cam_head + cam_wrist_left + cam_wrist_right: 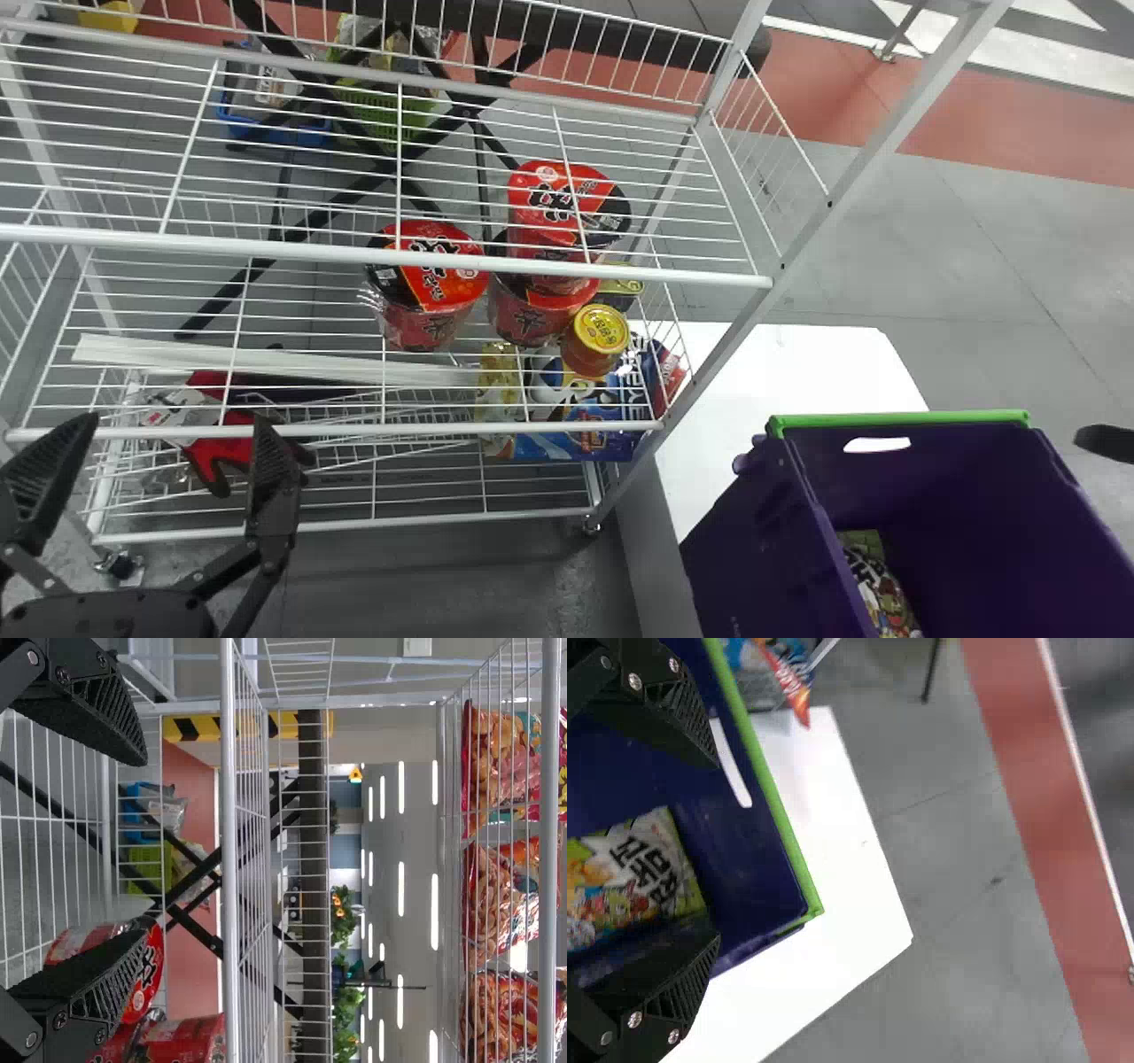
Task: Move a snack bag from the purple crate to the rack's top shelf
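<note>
The snack bag (879, 595) is resting inside the purple crate (749, 540), close by its left wall, so from the right gripper (713, 852) it is lying leftward and back toward the robot, with the strip in sight running roughly along that wall (its full long axis I cannot tell). The right gripper is holding its two fingers wide apart with nothing between them, and is plainly the nearer; the left gripper (176, 421), also spread wide, is waiting before the rack (532, 264), well apart from the crate.
</note>
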`<state>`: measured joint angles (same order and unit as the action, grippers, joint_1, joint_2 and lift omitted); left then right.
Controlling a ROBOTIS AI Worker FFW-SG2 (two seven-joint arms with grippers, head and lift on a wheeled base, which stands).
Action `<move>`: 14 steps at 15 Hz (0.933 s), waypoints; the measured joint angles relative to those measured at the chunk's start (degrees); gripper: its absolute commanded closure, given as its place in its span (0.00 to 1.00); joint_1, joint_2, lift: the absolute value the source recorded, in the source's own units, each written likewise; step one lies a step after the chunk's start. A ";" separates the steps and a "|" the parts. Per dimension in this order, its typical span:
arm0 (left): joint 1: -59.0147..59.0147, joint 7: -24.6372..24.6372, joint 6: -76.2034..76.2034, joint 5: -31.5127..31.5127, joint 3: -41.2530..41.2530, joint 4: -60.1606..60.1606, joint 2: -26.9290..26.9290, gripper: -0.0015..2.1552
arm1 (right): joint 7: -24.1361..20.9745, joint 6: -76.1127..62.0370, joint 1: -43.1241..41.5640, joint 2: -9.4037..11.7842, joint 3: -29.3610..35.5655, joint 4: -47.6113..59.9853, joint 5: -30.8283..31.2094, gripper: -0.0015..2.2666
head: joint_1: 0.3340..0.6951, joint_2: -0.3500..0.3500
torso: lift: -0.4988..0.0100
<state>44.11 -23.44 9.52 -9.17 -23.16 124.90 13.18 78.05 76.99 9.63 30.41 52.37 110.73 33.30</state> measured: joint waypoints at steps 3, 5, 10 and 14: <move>0.13 -0.54 -0.20 -0.77 -0.31 0.16 0.03 0.07 | 0.00 -6.50 0.81 -1.28 -4.58 -3.12 2.67 0.07 | 1.00 0.00 | 0.08; 0.17 -0.78 -0.38 -1.03 -0.35 0.16 0.14 0.07 | 0.00 -10.55 1.31 -2.79 -5.98 -6.23 3.47 0.07 | 1.00 0.00 | 0.08; 0.19 -0.94 -1.11 -1.28 -0.39 0.21 0.25 0.07 | 0.00 -21.45 1.97 -4.76 -6.49 -17.64 3.36 0.07 | 1.00 0.00 | 0.08; 0.10 -0.88 -1.31 -1.29 -0.77 0.32 0.33 0.07 | 0.00 -25.44 2.24 -5.97 -6.78 -21.62 2.49 0.07 | 1.00 0.00 | 0.08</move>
<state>44.21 -24.32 8.21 -10.46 -23.93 125.22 13.51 78.05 51.55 11.87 24.43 45.59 89.11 35.80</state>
